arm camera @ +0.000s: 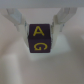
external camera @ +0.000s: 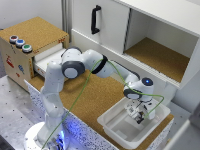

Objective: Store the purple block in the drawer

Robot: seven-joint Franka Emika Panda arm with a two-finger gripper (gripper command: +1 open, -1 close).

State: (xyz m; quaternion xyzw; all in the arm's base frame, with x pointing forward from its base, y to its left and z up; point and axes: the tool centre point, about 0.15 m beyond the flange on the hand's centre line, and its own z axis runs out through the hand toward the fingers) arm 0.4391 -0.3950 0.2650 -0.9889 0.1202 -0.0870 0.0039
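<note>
End effector (external camera: 138, 116) of the white Franka arm (external camera: 75, 67) reaches down into the white plastic tub (external camera: 116, 130), which sits on the cork-topped bench (external camera: 92, 97) toward the exterior view's right. Wrist view shows the small purple cube block with yellow letters (arm camera: 39, 39) sitting between the two pale fingers (arm camera: 63, 16), one finger on each side of it. Fingers look close to the block's sides, and the end effector is clenched on the block. Block is held above the tub's white floor.

Block orientation: roughly cubic, so no clear long axis. One face toward the wrist camera carries a yellow "A", and the adjoining face carries a yellow "G". Edges look about square to the finger line, no obvious tilt.

Tan wooden drawer with white inside (external camera: 46, 59) is pulled out from the small cork-topped box (external camera: 30, 37) at the exterior view's left, well apart from the tub. Three coloured buttons (external camera: 20, 43) sit on the box top. Drawer front is mostly hidden behind the arm's shoulder. Big white cabinet with vertical black handle (external camera: 95, 19) stands behind the bench, with an open cork-floored compartment (external camera: 155, 55) at the exterior view's right.
</note>
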